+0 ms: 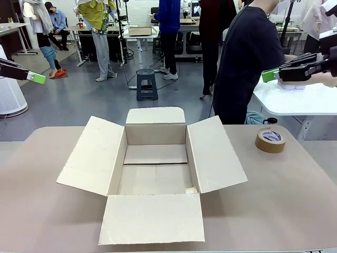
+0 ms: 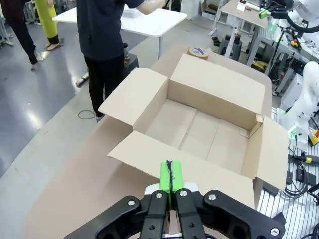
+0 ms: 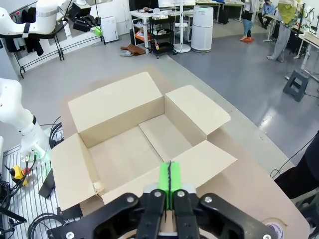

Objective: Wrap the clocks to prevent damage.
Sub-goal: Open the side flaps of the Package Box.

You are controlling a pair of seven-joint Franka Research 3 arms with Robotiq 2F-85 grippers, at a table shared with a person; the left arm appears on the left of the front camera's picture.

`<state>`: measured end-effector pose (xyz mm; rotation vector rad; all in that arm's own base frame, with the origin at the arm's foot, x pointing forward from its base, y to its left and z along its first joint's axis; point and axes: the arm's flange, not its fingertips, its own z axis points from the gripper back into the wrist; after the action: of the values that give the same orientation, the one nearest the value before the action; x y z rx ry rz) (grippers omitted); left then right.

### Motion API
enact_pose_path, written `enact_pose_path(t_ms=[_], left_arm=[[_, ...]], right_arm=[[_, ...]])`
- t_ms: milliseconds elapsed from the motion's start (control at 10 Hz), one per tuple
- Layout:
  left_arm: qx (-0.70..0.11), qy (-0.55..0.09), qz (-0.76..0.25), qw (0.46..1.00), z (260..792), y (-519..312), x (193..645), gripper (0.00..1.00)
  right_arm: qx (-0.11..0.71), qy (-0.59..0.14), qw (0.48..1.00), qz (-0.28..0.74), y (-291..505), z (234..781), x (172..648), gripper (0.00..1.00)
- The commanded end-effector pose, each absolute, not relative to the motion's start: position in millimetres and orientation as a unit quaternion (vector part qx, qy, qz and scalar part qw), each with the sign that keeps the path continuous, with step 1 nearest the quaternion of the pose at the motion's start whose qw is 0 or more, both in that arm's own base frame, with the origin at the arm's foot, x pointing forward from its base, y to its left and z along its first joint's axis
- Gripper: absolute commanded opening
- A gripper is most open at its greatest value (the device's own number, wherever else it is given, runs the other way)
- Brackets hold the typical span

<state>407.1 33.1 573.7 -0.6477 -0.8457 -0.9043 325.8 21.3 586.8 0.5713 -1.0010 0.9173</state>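
Wrist views showed the left gripper (image 2: 169, 175) and right gripper (image 3: 169, 178) pressed closed on nothing, facing the open cardboard box (image 1: 156, 154). The right wrist view cropped the tape roll (image 1: 269, 146).

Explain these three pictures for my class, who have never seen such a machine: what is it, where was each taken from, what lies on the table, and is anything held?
The machine is two white robot arms, each ending in a black two-finger gripper with green pads. The front view looks across the brown table from between the arms: the left gripper hangs at the left edge, the right gripper at the right. The other two pictures come from cameras on each wrist, looking along the closed jaws. On the table lie an open, empty cardboard box and a roll of brown tape. Both grippers are shut and hold nothing. A person in dark clothes stands at the far side.
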Motion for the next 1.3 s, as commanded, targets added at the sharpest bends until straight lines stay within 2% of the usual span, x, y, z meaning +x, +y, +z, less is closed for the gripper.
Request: enact_pose_path(t_ms=[0,700,800,1000,1200], left_arm=[[-0.307,-0.394,-0.418,0.759,575,32,406,0.0],[-0.3,-0.389,-0.416,0.765,574,33,407,0.0],[-0.248,-0.344,-0.425,0.8,590,2,404,0.0],[-0.175,-0.272,-0.427,0.844,614,-60,409,0.0],[-0.051,-0.196,-0.429,0.88,610,-120,412,0.0]], right_arm=[[0.262,-0.458,0.74,0.417,21,587,326,0.0],[0.254,-0.456,0.744,0.417,19,588,325,0.01],[0.189,-0.38,0.815,0.395,53,591,330,0.01],[0.107,-0.241,0.874,0.407,122,592,342,0.01],[0.035,-0.1,0.915,0.389,182,580,360,0.01]])
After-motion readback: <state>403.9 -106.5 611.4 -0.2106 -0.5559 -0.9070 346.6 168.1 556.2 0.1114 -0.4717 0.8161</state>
